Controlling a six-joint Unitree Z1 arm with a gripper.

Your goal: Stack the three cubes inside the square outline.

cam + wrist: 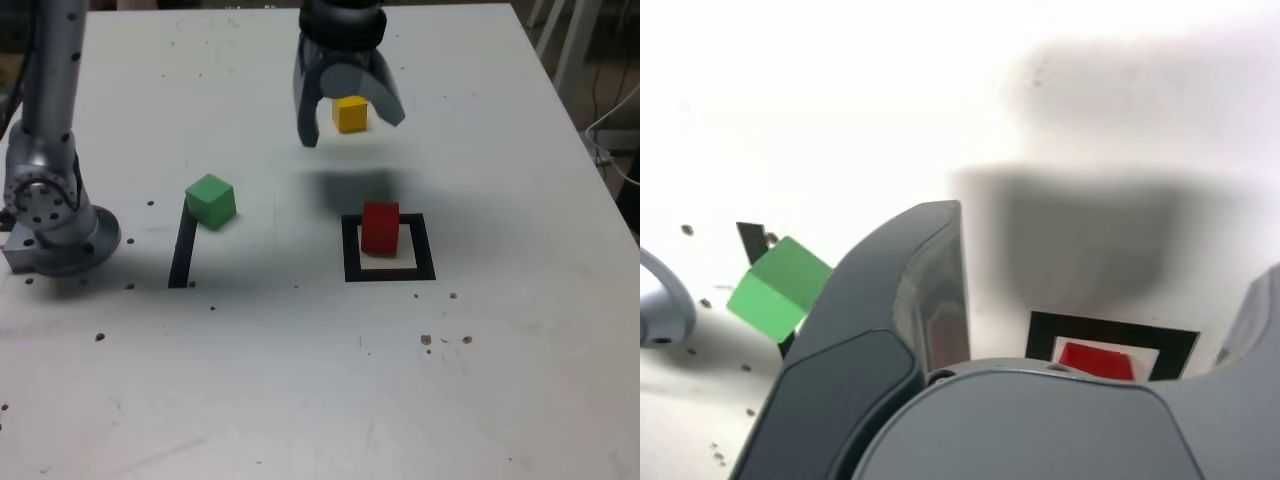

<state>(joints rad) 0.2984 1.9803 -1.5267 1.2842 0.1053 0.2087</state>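
Counter (300, 400): white, speckled. Your end effector (347, 115) hangs above it, jaws spread wide, holding nothing. Square outline (428, 262) lies nearer the camera than the end effector, red cube (380, 227) inside at its far edge. Yellow cube (350, 114) shows between the jaws, beyond them on the counter; green cube (211, 200) sits off to the exterior view's left. Step in hand, judged: fetching the second cube. Next you need to descend squarely over yellow before closing.
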